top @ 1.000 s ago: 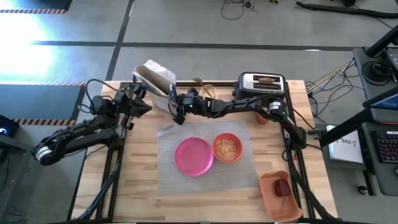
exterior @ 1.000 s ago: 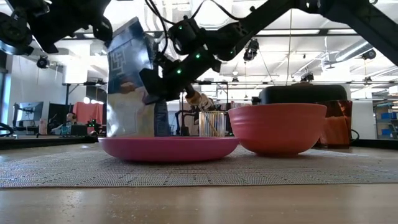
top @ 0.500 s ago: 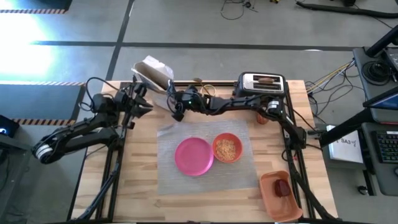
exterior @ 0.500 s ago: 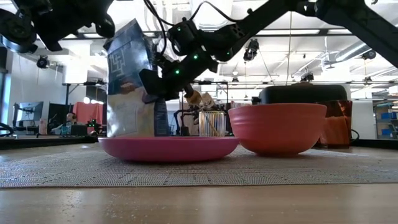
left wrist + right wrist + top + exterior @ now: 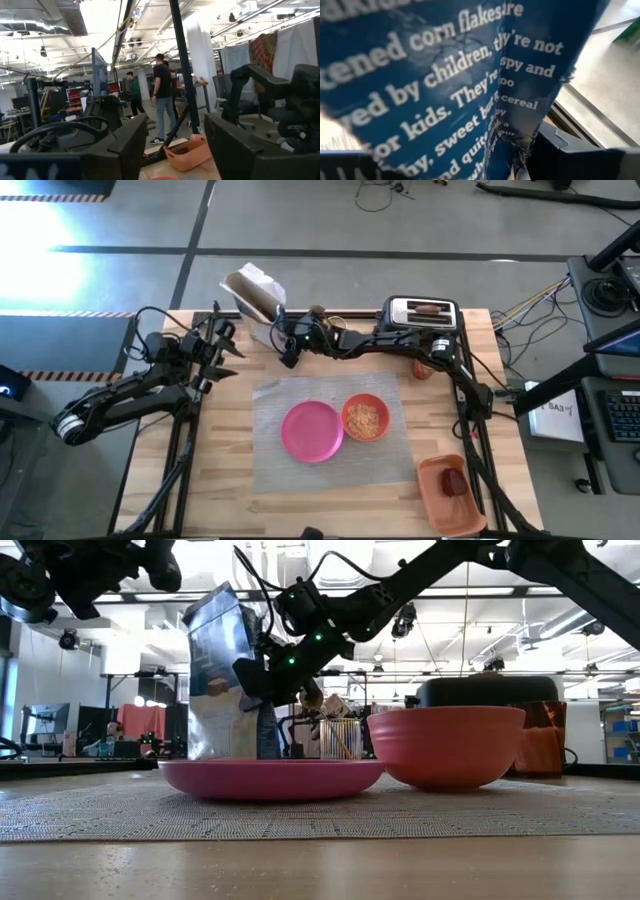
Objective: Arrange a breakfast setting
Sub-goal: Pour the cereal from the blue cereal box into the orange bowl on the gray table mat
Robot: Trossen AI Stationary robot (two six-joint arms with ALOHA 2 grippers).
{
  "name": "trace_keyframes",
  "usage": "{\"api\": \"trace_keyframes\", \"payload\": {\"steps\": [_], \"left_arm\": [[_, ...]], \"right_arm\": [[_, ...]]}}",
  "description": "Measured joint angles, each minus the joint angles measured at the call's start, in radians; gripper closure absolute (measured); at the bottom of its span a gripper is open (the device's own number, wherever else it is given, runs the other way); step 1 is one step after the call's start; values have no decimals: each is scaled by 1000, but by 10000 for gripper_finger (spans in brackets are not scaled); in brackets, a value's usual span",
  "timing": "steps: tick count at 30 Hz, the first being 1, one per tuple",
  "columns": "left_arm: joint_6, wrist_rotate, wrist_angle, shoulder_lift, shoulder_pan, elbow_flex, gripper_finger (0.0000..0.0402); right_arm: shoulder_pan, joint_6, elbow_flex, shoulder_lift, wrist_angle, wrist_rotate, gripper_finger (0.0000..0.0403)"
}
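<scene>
A blue and white cereal bag (image 5: pixel 252 293) stands upright at the table's far left, with my right gripper (image 5: pixel 286 348) shut on it. Left of the bag, my left gripper (image 5: pixel 218 346) is open and apart from it; nothing is between its fingers (image 5: pixel 125 150). The pink plate (image 5: pixel 312 430) and the orange bowl (image 5: pixel 366 418), which has flakes in it, sit on the grey placemat (image 5: pixel 390 465). The toast (image 5: pixel 430 307) sticks out of the toaster (image 5: pixel 421 316). The red apple (image 5: pixel 455 480) lies in the orange tray (image 5: pixel 440 505). My right gripper pinches the bag's side edge (image 5: pixel 250 680) about halfway up, between its two fingers (image 5: pixel 570 155), with the printed blue wall (image 5: pixel 470 100) between them. The fingers come roughly level from the table's right. The bag stays upright, leaning slightly; the plate hides its bottom in the low view.
The toaster stands at the far right. A small orange cup (image 5: pixel 421 368) sits beside my right arm. The tray is at the near right corner. Bare wood (image 5: pixel 225 480) lies left of the placemat. People stand in the room beyond the table.
My left gripper has opened and rolled a little, staying where it was. My right gripper has carried the bag a short way toward the table's far edge, and the bag now leans slightly.
</scene>
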Motion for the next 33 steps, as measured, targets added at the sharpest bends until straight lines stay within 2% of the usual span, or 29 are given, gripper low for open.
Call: {"api": "trace_keyframes", "payload": {"steps": [8,11,16,26,33], "left_arm": [[-6,1,-40,0,0,-4,206],[-69,3,-57,0,0,-4,206],[-159,68,-58,-6,0,-4,206],[-192,105,-64,-25,0,-5,206],[-142,78,-161,-23,0,-5,206]], "right_arm": [[-1,0,0,0,-5,0,219],[-3,0,0,-2,-19,0,208],[-3,0,0,-2,-32,0,187],[-2,0,-2,-17,-61,-9,119],[-2,0,-2,-93,-153,-178,88]]}}
